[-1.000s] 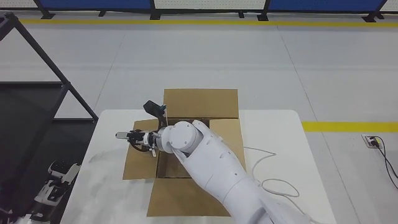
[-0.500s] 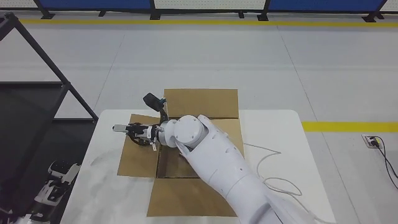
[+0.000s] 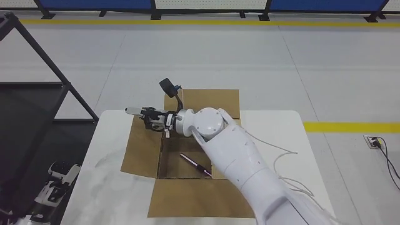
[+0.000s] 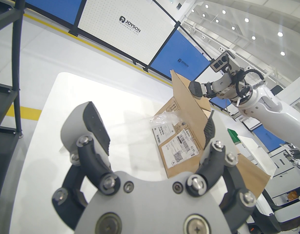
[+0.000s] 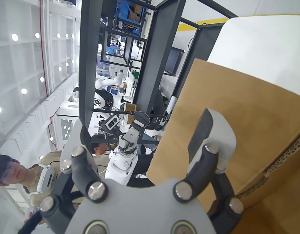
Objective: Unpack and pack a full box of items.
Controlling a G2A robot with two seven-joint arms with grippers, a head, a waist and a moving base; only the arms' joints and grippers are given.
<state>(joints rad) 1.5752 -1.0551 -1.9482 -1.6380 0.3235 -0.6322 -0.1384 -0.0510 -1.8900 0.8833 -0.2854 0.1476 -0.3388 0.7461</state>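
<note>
The cardboard box sits open in the middle of the white table, the far flap upright and the other three folded outward, its brown side carrying white printed labels. On its floor I see one dark slender item lying at a slant. On my screen the right gripper hangs over the far corner of the flap on the robot's left. Its fingers are spread wide and clasp nothing, and the cardboard runs close beside one finger; I cannot tell whether they touch. A clear plastic bag lies on the table just beside the box. The left gripper sits low at the table's left edge, well apart from the box, jaws wide and empty.
</note>
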